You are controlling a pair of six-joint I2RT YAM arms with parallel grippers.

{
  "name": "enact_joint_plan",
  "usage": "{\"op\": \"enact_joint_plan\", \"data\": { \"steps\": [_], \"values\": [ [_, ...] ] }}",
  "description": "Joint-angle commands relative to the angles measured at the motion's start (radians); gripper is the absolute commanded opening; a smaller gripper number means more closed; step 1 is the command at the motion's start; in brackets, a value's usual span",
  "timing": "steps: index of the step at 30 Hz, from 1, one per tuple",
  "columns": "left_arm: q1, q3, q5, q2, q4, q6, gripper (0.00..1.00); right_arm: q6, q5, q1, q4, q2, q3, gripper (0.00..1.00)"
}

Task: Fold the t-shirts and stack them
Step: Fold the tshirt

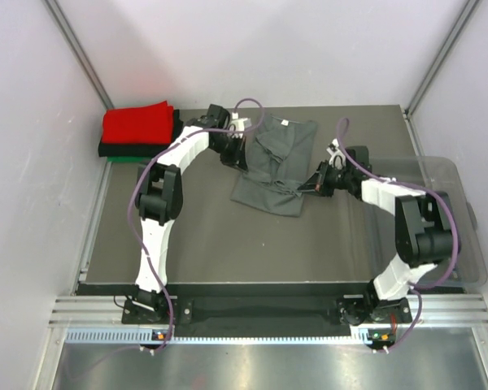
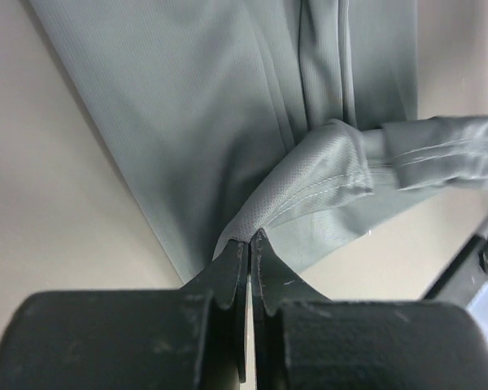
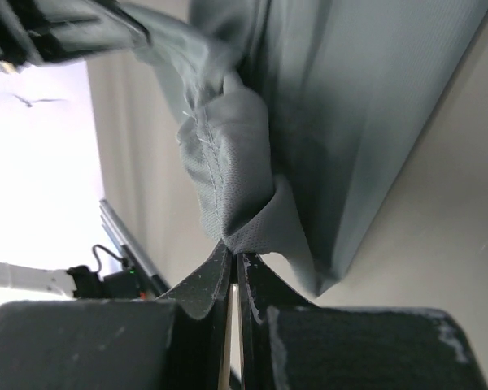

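Grey shirt [image 1: 278, 158] lies centre, toward far side. Your left gripper [image 2: 250, 240] pinches its left edge, right gripper [image 3: 234, 258] pinches right edge. Lift both evenly, keep cloth taut, fold across without dragging. Stack [image 1: 138, 128] sits far left.

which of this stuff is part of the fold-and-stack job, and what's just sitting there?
Part of the job:
- dark grey t-shirt, pinched at either side by the left pincer and the right pincer
- folded stack, far left corner: red t-shirt, black t-shirt, green t-shirt

Lying about:
- clear plastic bin, right edge of the table
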Motion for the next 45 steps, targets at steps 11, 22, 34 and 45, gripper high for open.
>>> {"op": "enact_joint_plan", "data": {
  "steps": [11, 22, 34, 45],
  "values": [
    [-0.002, 0.088, -0.024, 0.033, 0.216, -0.088, 0.0, -0.091, -0.025, -0.032, 0.054, 0.18, 0.174, 0.0],
    [-0.003, 0.125, -0.082, 0.06, 0.206, -0.101, 0.01, -0.103, -0.048, -0.048, 0.059, 0.246, 0.252, 0.28],
    [0.004, 0.031, -0.275, -0.056, 0.235, -0.129, 0.56, -0.164, -0.066, -0.068, -0.011, 0.082, 0.207, 0.51],
    [0.082, -0.147, -0.092, -0.164, 0.021, -0.128, 0.71, -0.082, -0.04, -0.071, -0.062, -0.151, -0.067, 0.56]
  ]
}}
